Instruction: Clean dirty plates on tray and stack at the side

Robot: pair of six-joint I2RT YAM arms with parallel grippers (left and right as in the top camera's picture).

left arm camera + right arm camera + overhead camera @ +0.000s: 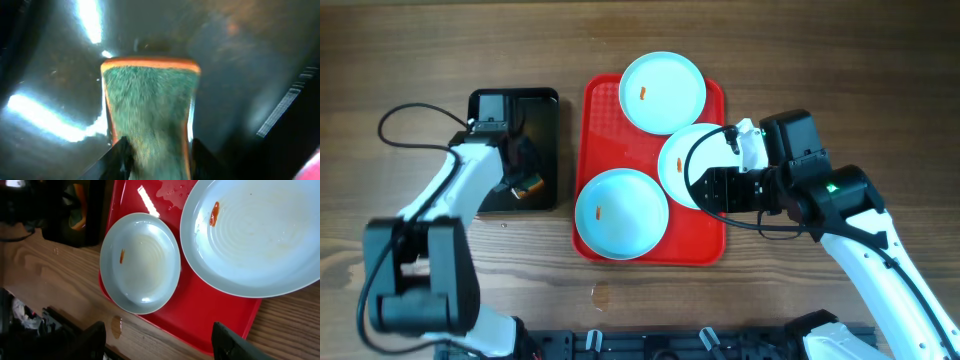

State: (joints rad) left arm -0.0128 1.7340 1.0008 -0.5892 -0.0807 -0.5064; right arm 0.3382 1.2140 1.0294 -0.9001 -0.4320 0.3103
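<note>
**A:** Where are the plates?

**B:** All three are on the red tray (705, 243) in the middle of the table (840, 60). The far plate (665, 90) has a small orange smear. So does the near-left plate (621, 212). The right plate (676, 160) sits at the tray's right edge, its rim meeting the far plate's.

**A:** And the right gripper (160, 344)?

**B:** It hangs over the right plate and partly hides it from above. In the wrist view its fingers are spread wide with nothing between them.

**A:** What about the left gripper (161, 156)?

**B:** It is over the black tray (546, 110), just left of the red one. Its fingers are pinching a sponge (150, 110), green-faced with an orange edge, against the shiny black surface.

**A:** Is the tray dry?

**B:** No, there are water drops (170, 192) on the red surface near the plates.
</note>
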